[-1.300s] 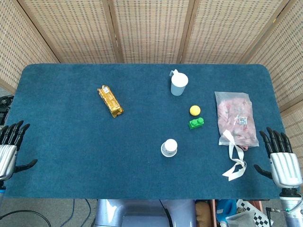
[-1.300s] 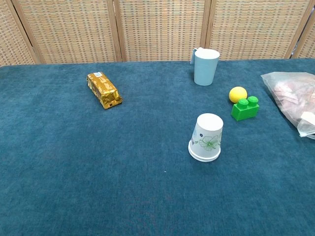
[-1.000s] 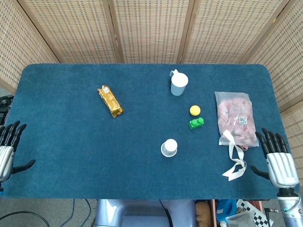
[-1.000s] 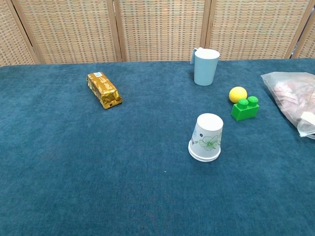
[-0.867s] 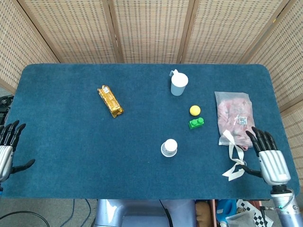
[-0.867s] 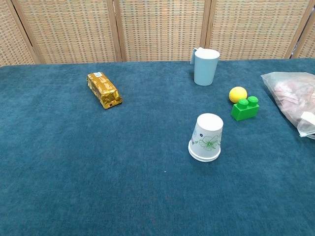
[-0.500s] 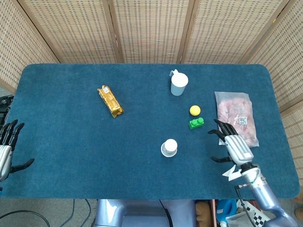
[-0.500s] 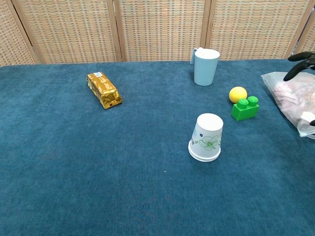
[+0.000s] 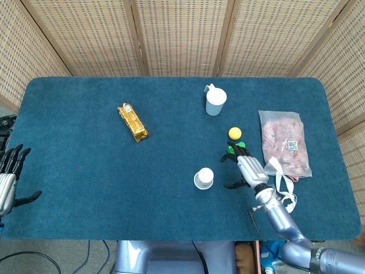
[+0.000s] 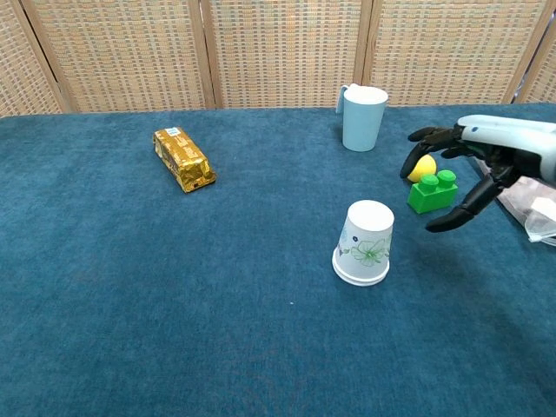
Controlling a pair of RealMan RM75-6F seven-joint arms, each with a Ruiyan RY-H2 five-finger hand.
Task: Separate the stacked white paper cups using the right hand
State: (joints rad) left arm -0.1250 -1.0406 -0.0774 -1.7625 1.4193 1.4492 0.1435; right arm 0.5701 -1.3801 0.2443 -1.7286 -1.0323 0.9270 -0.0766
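I haven't touched the paper cups (image 10: 365,243) yet; they stand stacked upside down near the table's (image 9: 85,171) middle. My right hand (image 10: 473,169) hovers just beside them over the green block (image 10: 432,192), fingers spread and empty. Everything remains: grasp, lift, separate. Blue cloth covers the table; wicker screens (image 9: 182,34) stand behind.
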